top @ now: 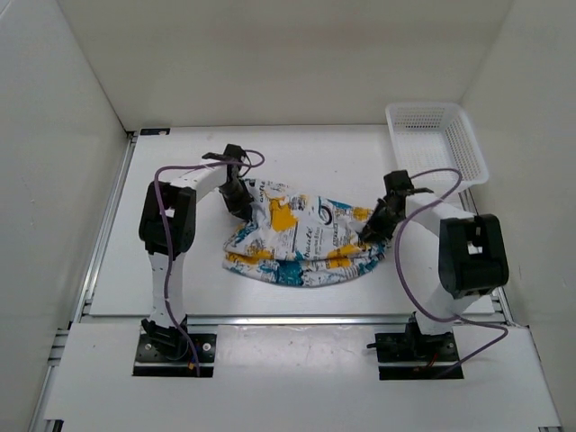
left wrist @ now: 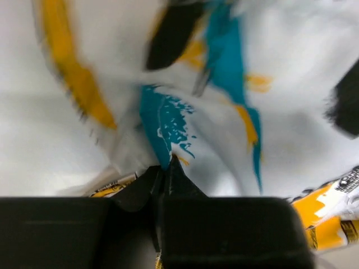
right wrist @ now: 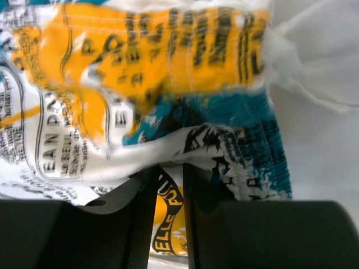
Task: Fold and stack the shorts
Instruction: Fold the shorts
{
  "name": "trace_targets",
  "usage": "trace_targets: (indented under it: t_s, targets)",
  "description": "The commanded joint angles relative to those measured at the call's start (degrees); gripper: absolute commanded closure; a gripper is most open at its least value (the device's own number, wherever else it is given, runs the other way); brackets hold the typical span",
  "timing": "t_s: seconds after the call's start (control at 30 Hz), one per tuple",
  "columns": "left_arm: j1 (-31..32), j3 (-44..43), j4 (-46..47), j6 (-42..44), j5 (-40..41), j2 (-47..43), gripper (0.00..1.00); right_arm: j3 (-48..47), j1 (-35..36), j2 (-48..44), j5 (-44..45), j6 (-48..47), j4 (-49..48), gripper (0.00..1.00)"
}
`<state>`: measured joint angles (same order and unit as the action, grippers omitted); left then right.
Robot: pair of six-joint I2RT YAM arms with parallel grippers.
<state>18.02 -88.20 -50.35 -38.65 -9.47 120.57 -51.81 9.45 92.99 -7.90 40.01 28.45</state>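
Shorts (top: 297, 238) on table (top: 342, 153), apart from basket (top: 472, 148)

Basket (top: 468, 148) behind, right of shorts (top: 301, 243)

The shorts (left wrist: 185, 117) look blurred in the left wrist view and overrun its edges.

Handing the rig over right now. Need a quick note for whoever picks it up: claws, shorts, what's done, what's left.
Left claw: shut, pinching the shorts at their left end.
Right claw: narrowed on the right end, with cloth between its fingers.
Shorts: lying crumpled mid-table between the two arms. The white mesh basket sits at the far right, apart from them.
Done: both ends gripped.
Left: no neat fold visible yet, and stacking not done.
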Motion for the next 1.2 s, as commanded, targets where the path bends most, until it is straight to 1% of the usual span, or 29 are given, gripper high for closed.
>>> trace_targets:
  t_s: [0.0,0.03,0.07,0.1,0.13,0.17,0.2,0.23,0.27,0.3,0.33,0.37,0.4,0.43,0.5,0.53,0.67,0.77,0.9,1.0,1.03,1.07,1.1,1.13,1.17]
  targets:
    - [-3.3,-9.2,-3.8,3.6,6.0,1.5,0.84,-11.9,0.4,4.5,1.0,-3.0,-0.7,0.71]
    - [-4.6,-10.7,-5.1,4.1,6.8,0.9,0.73,-13.3,0.4,4.5,1.5,-3.8,0.0,0.69]
    - [-5.3,-12.4,-6.2,4.8,7.7,-1.5,0.67,-14.2,0.4,3.3,1.5,-3.8,0.6,0.67]
    - [-5.9,-12.4,-7.0,4.8,8.6,-3.2,0.57,-14.7,0.4,2.6,2.0,-4.4,0.6,0.64]
    - [-6.6,-12.4,-7.0,5.8,8.6,-5.1,0.47,-14.7,0.4,1.6,2.0,-4.4,0.6,0.54]
    - [-7.6,-10.8,-7.0,7.0,8.1,-8.3,0.34,-14.7,0.4,-0.6,2.5,-4.4,1.1,0.48]
    - [-7.6,-9.9,-7.6,7.6,7.4,-9.7,0.3,-14.7,0.4,-1.9,3.1,-4.4,1.6,0.44]
    - [-8.3,-8.8,-7.6,8.2,6.8,-11.0,0.25,-13.8,0.4,-3.2,3.8,-4.4,1.6,0.42]
    - [-8.3,-7.4,-8.4,8.7,5.8,-12.1,0.25,-13.0,0.4,-5.9,5.7,-4.4,1.6,0.42]
    - [-8.3,-3.8,-8.4,8.7,5.8,-14.3,0.2,-11.2,0.4,-7.2,6.3,-3.6,2.3,0.42]
    - [-8.3,-1.3,-7.8,8.7,4.7,-15.5,0.19,-10.2,-0.4,-9.2,6.3,-3.6,2.3,0.42]
    - [-8.8,1.3,-7.1,8.7,3.7,-16.7,0.19,-9.1,-1.7,-10.0,6.3,-2.9,2.3,0.46]
    - [-8.8,6.5,-6.1,8.7,2.5,-18.7,0.19,-8.1,-2.4,-10.6,6.3,-2.9,2.3,0.47]
    - [-8.8,9.0,-5.0,8.7,0.4,-19.4,0.18,-6.3,-3.7,-11.2,5.5,-2.9,2.3,0.47]
    - [-8.8,14.9,-2.3,8.2,-0.1,-19.9,0.17,-5.1,-5.4,-11.3,4.3,-2.4,1.7,0.47]
    - [-8.8,16.1,-1.7,8.2,-0.9,-19.9,0.14,-4.4,-6.1,-10.7,3.5,-2.4,1.7,0.47]
    - [-8.8,18.4,-0.4,8.7,-2.0,-17.6,0.13,-2.8,-9.6,-9.5,-0.2,-2.4,-0.1,0.46]
    - [-8.8,18.4,1.0,8.7,-1.3,-16.0,0.13,-2.2,-9.6,-6.4,-2.2,-2.4,-0.8,0.44]
    - [-8.8,16.1,1.0,8.2,-0.6,-13.8,0.2,-2.2,-9.6,-2.0,-3.3,-2.4,-3.0,0.46]
    - [-8.8,15.6,1.6,7.6,0.4,-13.3,0.28,-2.8,-9.6,-0.3,-4.0,-3.0,-4.2,0.53]
    - [-8.8,15.6,1.6,7.6,0.4,-13.3,0.31,-2.9,-9.6,-0.3,-4.0,-3.0,-4.2,0.59]
    - [-8.8,15.0,1.6,7.6,0.4,-12.7,0.35,-2.9,-9.6,-0.3,-4.0,-3.0,-4.2,0.62]
    - [-8.8,15.0,1.6,7.6,0.9,-12.7,0.45,-2.9,-9.6,-0.3,-4.0,-3.5,-4.2,0.66]
    - [-8.8,15.0,1.6,7.6,0.9,-12.7,0.54,-2.9,-9.6,-0.3,-4.0,-3.5,-4.2,0.76]
    - [-8.8,15.0,1.6,7.1,0.9,-12.7,0.61,-2.9,-9.6,-0.3,-4.0,-3.5,-4.2,0.82]
